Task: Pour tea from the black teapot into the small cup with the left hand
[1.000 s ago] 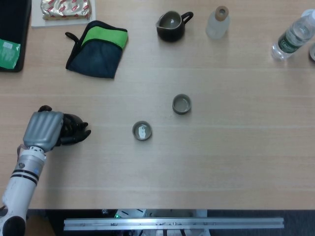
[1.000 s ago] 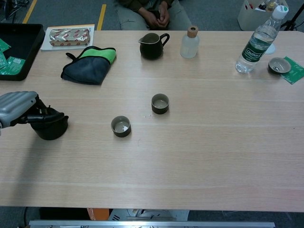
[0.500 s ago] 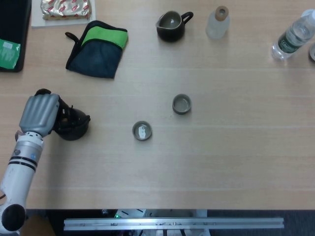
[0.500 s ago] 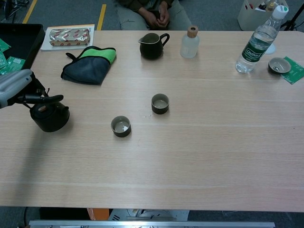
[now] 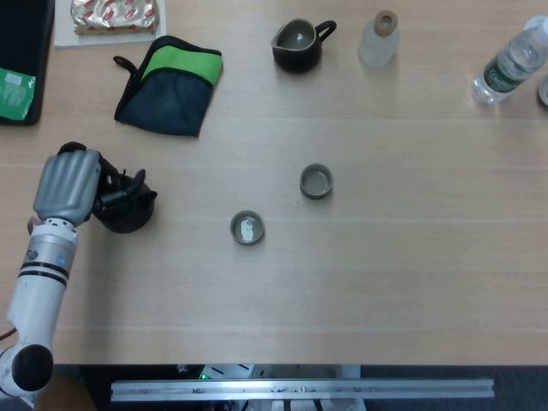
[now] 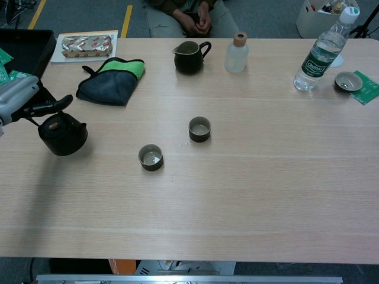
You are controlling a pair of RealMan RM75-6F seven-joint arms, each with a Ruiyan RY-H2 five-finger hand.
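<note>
Chest view, left hand lifted black teapot higher

1. Your work surface is a light wooden table; every place below is given relative to the central small cup.
2. A second small cup sits on the table near it, to the front-left.
3. A dark pitcher stands behind it; a corked bottle stands just right of the pitcher.
4. A green-and-dark cloth lies to the rear-left, with a foil packet on white paper and a black tray farther off.
5. The black teapot shows far to the left.
6. A water bottle and a small dish stand far to the rear-right.
</note>
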